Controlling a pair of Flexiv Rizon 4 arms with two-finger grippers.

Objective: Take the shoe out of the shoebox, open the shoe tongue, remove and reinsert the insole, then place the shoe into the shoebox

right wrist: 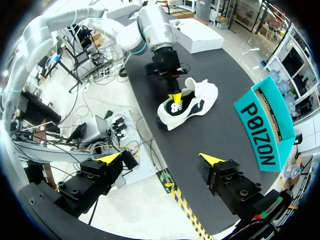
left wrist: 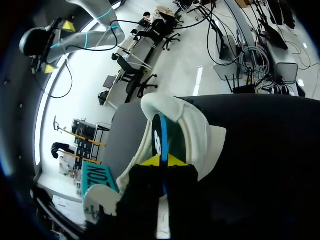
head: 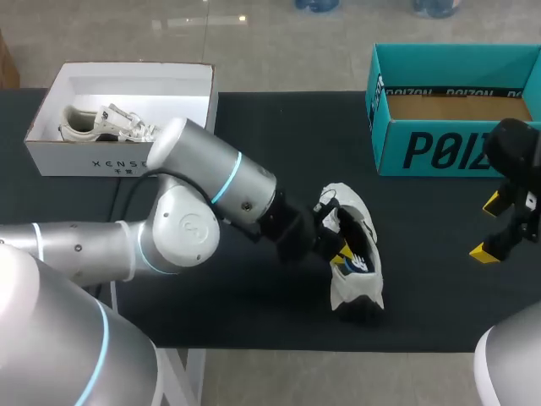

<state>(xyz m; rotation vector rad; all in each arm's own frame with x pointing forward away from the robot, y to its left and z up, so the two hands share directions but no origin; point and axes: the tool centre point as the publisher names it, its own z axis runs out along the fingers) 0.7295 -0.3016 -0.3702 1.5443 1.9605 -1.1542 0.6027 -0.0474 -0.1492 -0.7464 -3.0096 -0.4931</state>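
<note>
A white shoe [head: 355,292] stands upright on its sole on the black mat in the middle of the table, also seen in the right wrist view [right wrist: 200,97]. My left gripper [head: 338,249] reaches into its opening. In the left wrist view the two yellow tips [left wrist: 162,161] press together on the thin blue-edged insole [left wrist: 160,132], which stands partly out of the white shoe [left wrist: 195,130]. My right gripper [head: 489,227] hangs open near the table's right edge, far from the shoe, its fingers [right wrist: 211,160] wide apart with nothing between them.
A teal shoebox [head: 439,144] stands open at the back right, seen too from the right wrist [right wrist: 265,130]. A white box [head: 118,156] at the back left holds another white shoe [head: 106,124]. The black mat [head: 254,321] covers the table.
</note>
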